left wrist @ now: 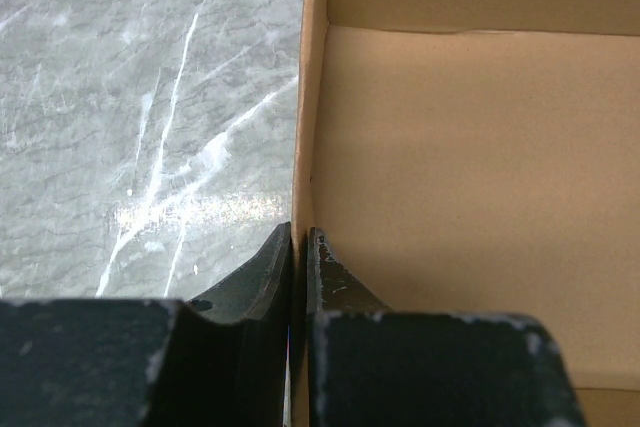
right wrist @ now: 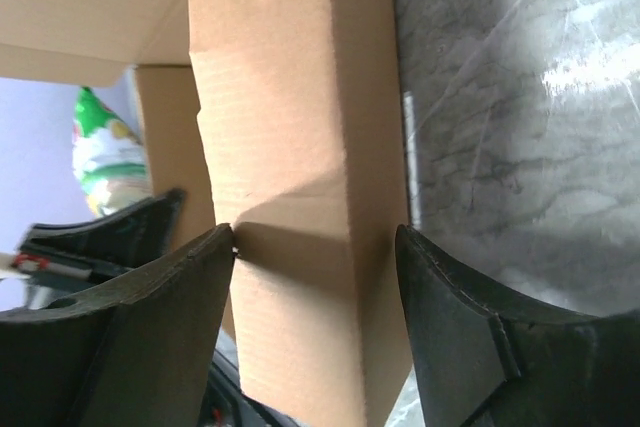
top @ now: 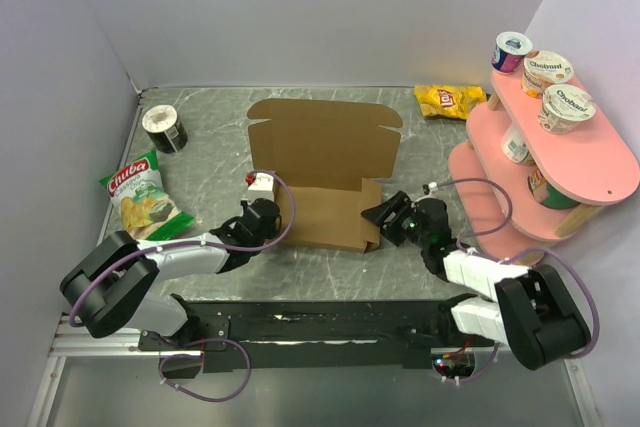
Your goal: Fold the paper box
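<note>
The paper box (top: 325, 162) sits mid-tabletop (top: 210, 162), partly folded. The left fingers (left wrist: 265, 277) are clenched on its left wall; the right fingers (right wrist: 150, 317) straddle its right wall, spread wide, possibly touching, grip unclear

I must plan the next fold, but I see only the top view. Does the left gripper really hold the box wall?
Observer: Yes. The left gripper is shut on the left wall of the box, one finger inside and one outside.
Operator: And the right gripper?
Observer: The right gripper straddles the right wall, one finger on each side. I cannot tell whether it presses.
Operator: Is that wall flat?
Observer: No, it shows a crease close to the fingertips.
</note>
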Robot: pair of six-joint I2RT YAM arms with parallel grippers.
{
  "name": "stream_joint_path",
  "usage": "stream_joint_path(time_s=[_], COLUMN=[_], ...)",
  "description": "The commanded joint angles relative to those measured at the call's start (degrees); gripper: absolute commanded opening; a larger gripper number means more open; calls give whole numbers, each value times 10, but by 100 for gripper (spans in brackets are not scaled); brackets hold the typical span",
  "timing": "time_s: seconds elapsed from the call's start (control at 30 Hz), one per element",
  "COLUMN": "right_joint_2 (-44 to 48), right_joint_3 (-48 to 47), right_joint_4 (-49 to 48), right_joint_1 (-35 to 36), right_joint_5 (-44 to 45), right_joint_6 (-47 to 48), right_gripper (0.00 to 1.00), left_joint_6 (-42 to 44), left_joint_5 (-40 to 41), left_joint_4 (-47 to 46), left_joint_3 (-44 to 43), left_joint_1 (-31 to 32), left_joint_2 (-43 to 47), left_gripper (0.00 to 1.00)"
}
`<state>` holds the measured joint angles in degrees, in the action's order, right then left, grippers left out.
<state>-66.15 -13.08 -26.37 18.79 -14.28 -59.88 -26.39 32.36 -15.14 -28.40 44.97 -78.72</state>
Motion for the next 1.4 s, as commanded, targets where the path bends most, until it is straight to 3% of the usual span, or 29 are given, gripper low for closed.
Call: stream_joint_path(time_s=[0.0,0.2,0.47,0.9,1.2,1.37], right_joint_2=[-39,-56,-103,-159,-172,-178], right_joint_3=[-51,-100,-185,-250,-272,-286], right_joint_4=[16,79,244,367,460,492], right_joint_1=[9,35,77,119,119,121], right_joint_5=[-18,21,100,209,272,297], right_joint_6=[53,94,150,173,188,201], right_gripper=[74,74,69,64,52,39], left_joint_6=[2,2,2,2,2,-2], left_joint_5=[-19,-20,-21,-24,-19,-4], left_joint_4=[10,8,8,9,6,9], left_joint_3=[-12,-12,-13,-11,-9,-9], left_joint_1=[5,5,5,5,5,5], left_joint_2=[-8,-9,-9,-6,-3,-4], left_gripper=[1,1,1,1,1,1])
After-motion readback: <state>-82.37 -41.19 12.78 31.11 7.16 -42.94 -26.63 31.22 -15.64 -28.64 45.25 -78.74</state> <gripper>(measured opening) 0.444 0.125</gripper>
